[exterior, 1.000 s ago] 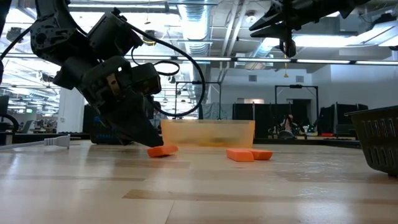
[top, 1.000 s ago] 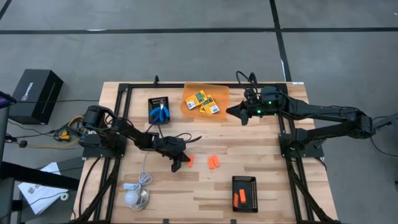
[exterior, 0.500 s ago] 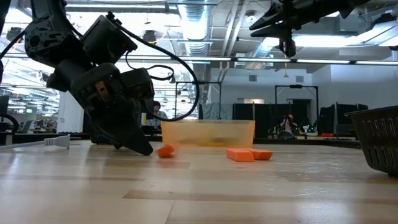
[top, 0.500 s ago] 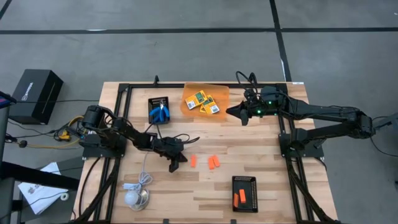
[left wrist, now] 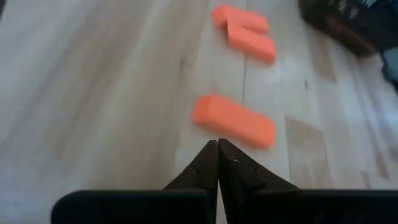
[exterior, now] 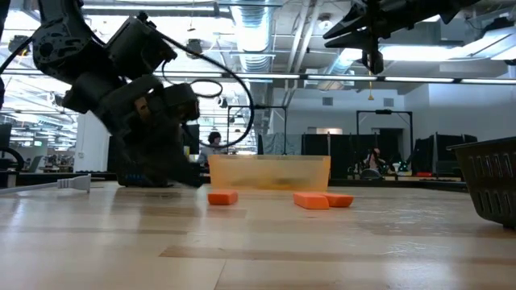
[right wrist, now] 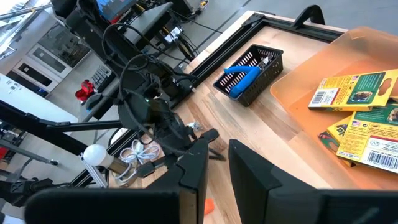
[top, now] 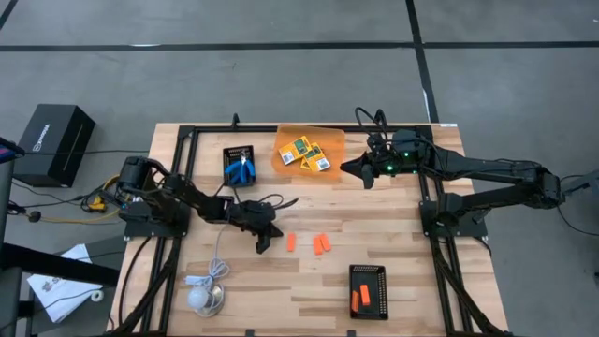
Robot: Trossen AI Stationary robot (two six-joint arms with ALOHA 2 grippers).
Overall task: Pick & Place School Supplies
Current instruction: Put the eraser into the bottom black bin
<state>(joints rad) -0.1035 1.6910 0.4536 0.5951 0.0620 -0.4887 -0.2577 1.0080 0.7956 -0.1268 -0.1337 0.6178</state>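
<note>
3 loose sticks (top: 292, 243): orange, blocky, on bare wood
Orange tray (top: 285, 159): 3 flat crayon boxes (top: 310, 154)
Mesh basket (top: 228, 154): blue-handled scissors (top: 243, 169)
Near tray (top: 369, 290): 2 sticks
My left claw (top: 261, 245): pinched closed, empty, beside nearest stick
My right claw (top: 348, 168): narrow gap, empty, raised by orange tray

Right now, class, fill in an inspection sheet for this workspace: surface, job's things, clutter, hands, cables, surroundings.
Surface: wooden table, black frame.
Job's things: three loose orange sticks; more sticks in front tray; blue scissors in rear tray; crayon boxes in orange bin.
Clutter: white light bulb on a base.
Hands: left hand shut, empty, beside a stick; right hand raised near the bin, empty.
Cables: white cable with the bulb.
Surroundings: black box on floor.
</note>
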